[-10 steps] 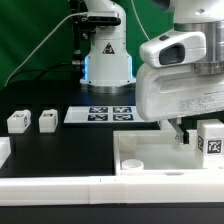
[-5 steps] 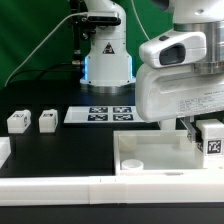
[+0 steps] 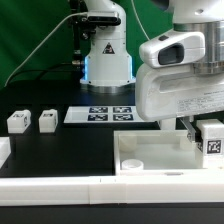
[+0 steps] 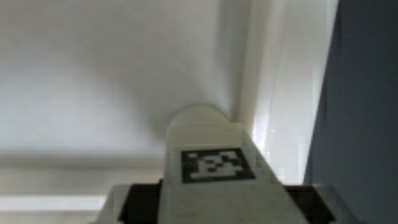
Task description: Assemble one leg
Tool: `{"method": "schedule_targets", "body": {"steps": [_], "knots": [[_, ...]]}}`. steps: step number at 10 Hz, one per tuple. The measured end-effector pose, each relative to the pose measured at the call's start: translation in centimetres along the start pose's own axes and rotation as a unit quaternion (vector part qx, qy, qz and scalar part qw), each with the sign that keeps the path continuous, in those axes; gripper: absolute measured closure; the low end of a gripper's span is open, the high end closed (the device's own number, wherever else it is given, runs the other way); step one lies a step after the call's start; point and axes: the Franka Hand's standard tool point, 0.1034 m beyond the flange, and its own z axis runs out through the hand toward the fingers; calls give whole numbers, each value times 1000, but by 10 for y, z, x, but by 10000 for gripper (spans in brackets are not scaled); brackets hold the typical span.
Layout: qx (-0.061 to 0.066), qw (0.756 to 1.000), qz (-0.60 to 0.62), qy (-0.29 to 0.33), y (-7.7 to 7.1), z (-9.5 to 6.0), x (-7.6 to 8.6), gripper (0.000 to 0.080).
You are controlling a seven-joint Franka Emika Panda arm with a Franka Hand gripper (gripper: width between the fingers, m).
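You have the leg (image 3: pixel 211 141) clamped between the fingers (image 3: pixel 184 133), which are closed on its sides. It stands upright at the tabletop's (image 3: pixel 60 150) front corner on the exterior view's right, over the square top's (image 3: pixel 150 152) corner. The wrist view shows its tag (image 4: pixel 217 166) facing the camera. Holding it vertical looks meant for the socket below.

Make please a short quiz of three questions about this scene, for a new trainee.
1. True or false: the gripper holds a leg over the tray-like piece.
2. How many loose legs lie at the exterior view's left? A) one B) two C) four
3. What lies flat in front of the robot base?

Key: 1 true. 2 B: one leg and another. 3 the marker board.
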Motion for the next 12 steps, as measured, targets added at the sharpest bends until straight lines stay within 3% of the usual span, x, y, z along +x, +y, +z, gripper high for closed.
{"method": "schedule_targets", "body": {"steps": [4, 7, 10, 12], "knots": [[-7, 981, 196, 7, 9, -1, 2, 504], [-23, 955, 295, 15, 23, -3, 4, 498], [-34, 933, 357, 24, 36, -4, 6, 492], [-34, 938, 345, 22, 36, -4, 5, 488]]}}
